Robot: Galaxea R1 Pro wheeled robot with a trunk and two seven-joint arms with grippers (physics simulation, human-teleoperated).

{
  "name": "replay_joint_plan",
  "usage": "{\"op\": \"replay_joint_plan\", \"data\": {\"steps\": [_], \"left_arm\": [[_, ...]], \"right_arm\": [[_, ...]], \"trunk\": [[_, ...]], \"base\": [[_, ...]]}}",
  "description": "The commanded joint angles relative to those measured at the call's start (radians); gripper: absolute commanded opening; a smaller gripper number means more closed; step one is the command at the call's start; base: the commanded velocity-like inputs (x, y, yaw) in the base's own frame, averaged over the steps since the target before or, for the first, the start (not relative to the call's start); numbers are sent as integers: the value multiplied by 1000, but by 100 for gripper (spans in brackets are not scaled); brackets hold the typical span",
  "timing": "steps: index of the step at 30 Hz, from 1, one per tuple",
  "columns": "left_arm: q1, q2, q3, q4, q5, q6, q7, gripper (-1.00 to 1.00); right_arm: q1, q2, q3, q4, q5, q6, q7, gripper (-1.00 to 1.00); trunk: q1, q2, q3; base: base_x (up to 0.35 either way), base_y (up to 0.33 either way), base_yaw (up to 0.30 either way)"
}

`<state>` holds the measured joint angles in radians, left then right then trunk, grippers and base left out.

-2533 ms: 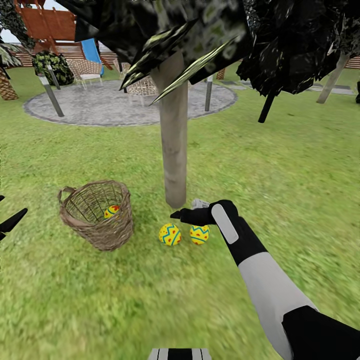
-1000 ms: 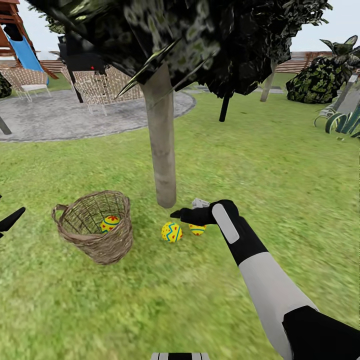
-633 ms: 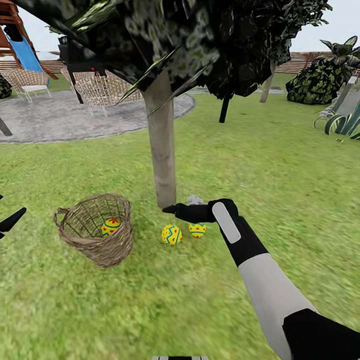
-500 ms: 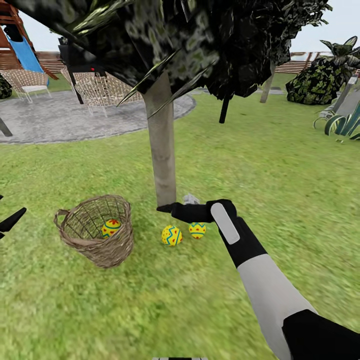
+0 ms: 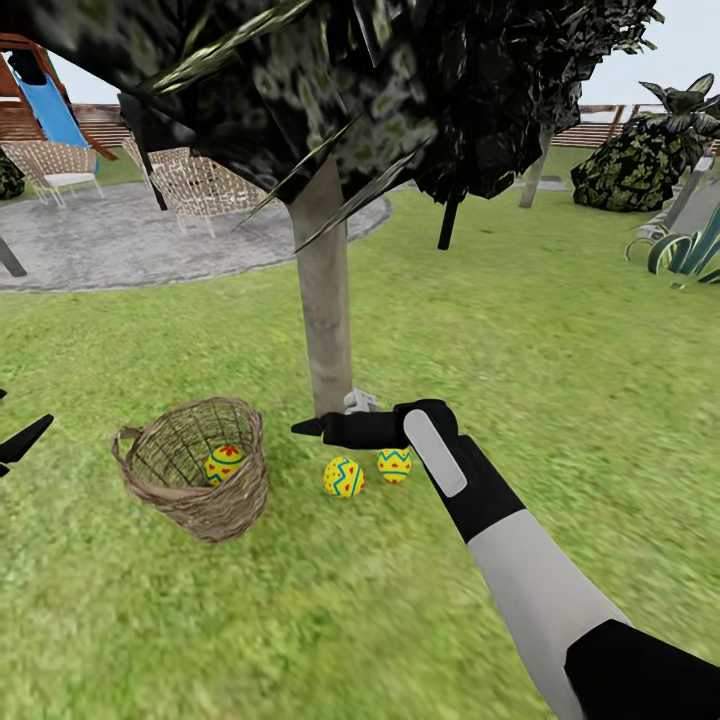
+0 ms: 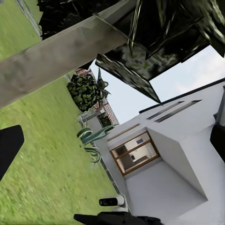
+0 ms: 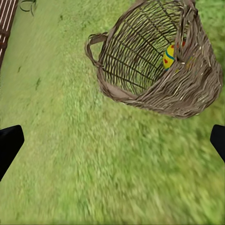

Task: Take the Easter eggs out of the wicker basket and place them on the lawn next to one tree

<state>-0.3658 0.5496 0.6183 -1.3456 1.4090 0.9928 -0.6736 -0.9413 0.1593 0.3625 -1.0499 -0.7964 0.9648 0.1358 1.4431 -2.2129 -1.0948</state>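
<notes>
Your right gripper, jaws spread and empty, hovers near the wicker basket at its three o'clock. The last egg inside looks smooth, rigid, likely slippery; pinch its middle.

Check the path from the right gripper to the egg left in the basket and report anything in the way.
Only the wicker basket's own wall. The right gripper is open beside the trunk; bare lawn lies between it and the basket holding the egg.

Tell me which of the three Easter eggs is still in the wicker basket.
The leftmost egg, lying inside the wicker basket. The other two eggs lie on the lawn by the tree trunk, below the right gripper.
</notes>
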Motion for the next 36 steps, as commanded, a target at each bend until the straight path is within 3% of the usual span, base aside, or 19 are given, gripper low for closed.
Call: {"op": "replay_joint_plan", "data": {"steps": [1,12,30,36], "left_arm": [[-1,-2,2,0,-3,4,-4,100],[-2,-12,7,2,-4,2,-4,100],[-1,-10,8,11,-4,3,-5,100],[-1,-10,8,12,-4,3,-5,100]], "right_arm": [[-1,0,-1,1,10,3,9,100],[-1,0,0,-2,12,3,5,100],[-1,0,2,-3,14,3,-5,100],[-1,2,18,-2,17,0,-90,100]], "trunk": [[0,0,-1],[0,0,-1],[0,0,-1],[0,0,-1]], "base": [[0,0,0],[0,31,0],[1,305,0],[149,286,0]]}}
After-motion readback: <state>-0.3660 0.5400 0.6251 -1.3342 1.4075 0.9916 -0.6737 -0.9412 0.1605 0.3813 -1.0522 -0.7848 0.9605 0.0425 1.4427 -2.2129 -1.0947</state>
